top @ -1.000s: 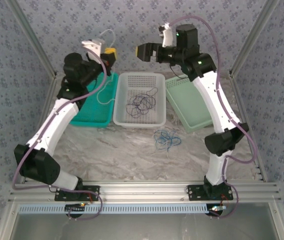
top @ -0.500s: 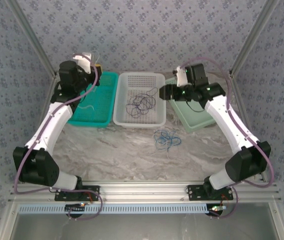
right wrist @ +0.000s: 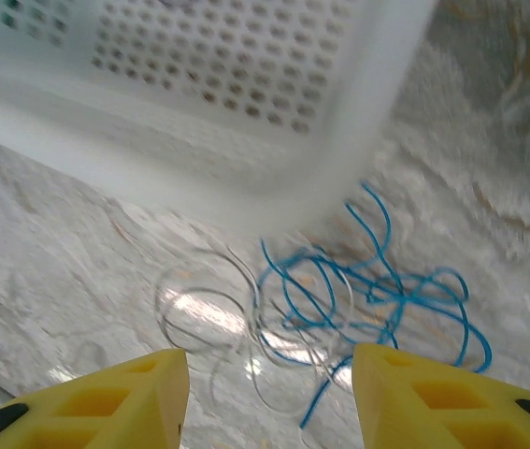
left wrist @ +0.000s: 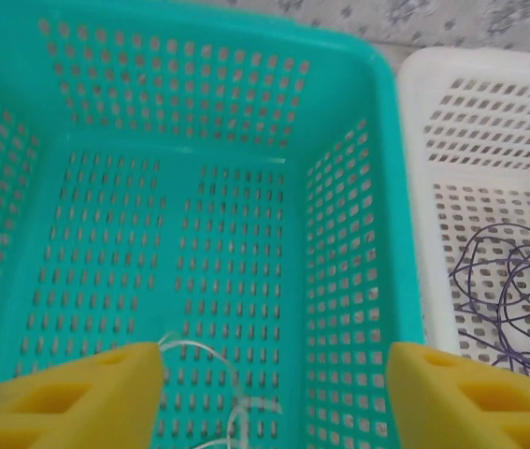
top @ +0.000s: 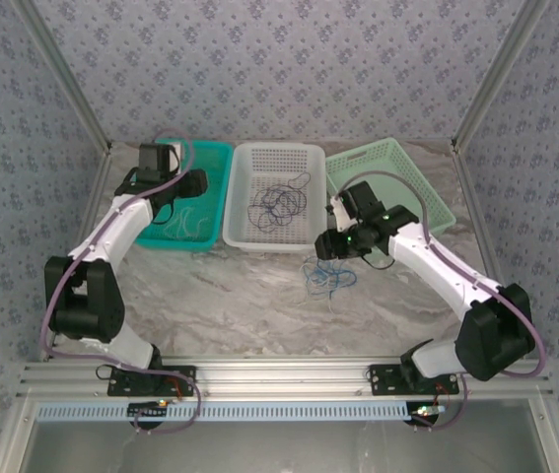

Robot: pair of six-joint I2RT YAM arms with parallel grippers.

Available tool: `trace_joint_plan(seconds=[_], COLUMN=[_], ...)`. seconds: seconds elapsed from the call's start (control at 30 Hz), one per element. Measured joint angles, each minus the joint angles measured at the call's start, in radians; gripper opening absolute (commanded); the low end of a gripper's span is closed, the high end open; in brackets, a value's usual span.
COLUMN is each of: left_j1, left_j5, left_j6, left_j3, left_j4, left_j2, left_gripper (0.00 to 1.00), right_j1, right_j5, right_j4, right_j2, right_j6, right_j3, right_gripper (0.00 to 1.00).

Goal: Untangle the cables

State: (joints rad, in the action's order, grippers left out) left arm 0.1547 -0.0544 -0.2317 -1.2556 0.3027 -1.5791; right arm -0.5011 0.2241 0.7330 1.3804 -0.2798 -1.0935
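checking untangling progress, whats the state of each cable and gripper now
left gripper: open, over the teal basket
right gripper: open, above the blue cable
whitish cable: lying loose in the teal basket
dark purple cables: tangled in the white basket
blue cable: on the table, overlapping a clear cable

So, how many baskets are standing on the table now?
3. The teal basket is at the back left, the white basket with dark cables is in the middle, and the light green basket is at the back right. The right arm covers part of the green one.
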Motion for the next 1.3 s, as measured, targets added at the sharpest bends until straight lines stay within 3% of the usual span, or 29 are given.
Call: trace_joint_plan(seconds=[0.07,0.2,0.4,0.67,1.07,1.3], left_j1=[0.011,0.082,0.171,0.186,0.195,0.195], left_j5=[0.005,0.021,0.019,0.022,0.024,0.026], left_j6=[-0.008,-0.013,-0.014,-0.026,-0.048,-0.066], left_j3=[0.003,0.029,0.083,0.193,0.206,0.228], left_j4=[-0.001,-0.026,-0.083,-0.104,-0.120,-0.126], left_j2=[0.020,0.114,0.243,0.317,0.336,0.336], left_gripper=[0.99,0.99,0.99,0.99,0.99,0.99], right_j1=[-0.014,-0.109,-0.172,-0.182,-0.202,-0.202], right_j5=[-0.008,-0.048,-0.149,-0.263,-0.301,-0.307], right_j4=[-0.006,-0.035,-0.155,-0.344,-0.501,-0.543], right_j2=[-0.015,-0.035,-0.045,-0.059,-0.048,0.047], right_j6=[0.000,0.012,0.003,-0.051,-0.091,-0.093], right_j3=[0.045,0.093,0.204,0.344,0.357,0.356], right_gripper=[0.54,0.57,0.47,0.47,0.47,0.37])
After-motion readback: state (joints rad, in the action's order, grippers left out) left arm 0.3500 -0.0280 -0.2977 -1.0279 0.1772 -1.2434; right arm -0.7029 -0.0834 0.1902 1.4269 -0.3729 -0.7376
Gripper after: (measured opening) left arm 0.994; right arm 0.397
